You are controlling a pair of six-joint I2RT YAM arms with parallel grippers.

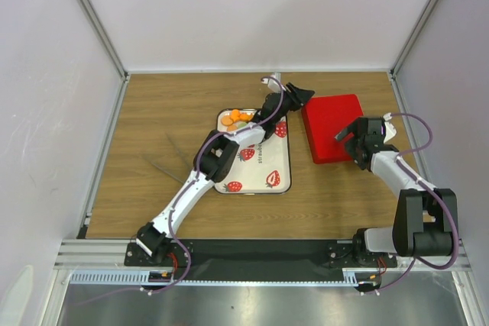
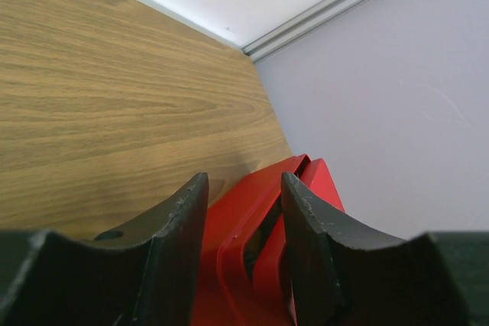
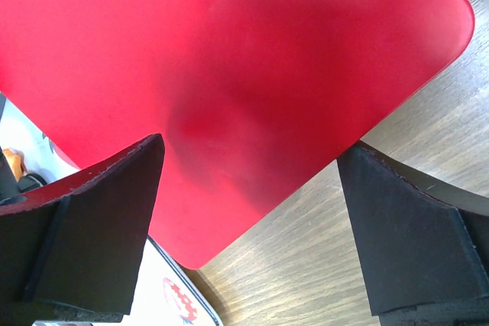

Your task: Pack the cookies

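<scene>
Orange cookies lie in a small pile at the far left corner of the strawberry-print tray. An orange bit shows at the left edge of the right wrist view. A red box with its lid on lies right of the tray. My left gripper is at the box's far left corner. Its jaws stand a little apart astride the red lid's rim, with a dark slit under the lid. My right gripper is wide open over the lid's near part, holding nothing.
The tray's corner lies just beside the red box's near corner. The wooden table is walled by white panels on three sides. A metal rail runs along the far corner.
</scene>
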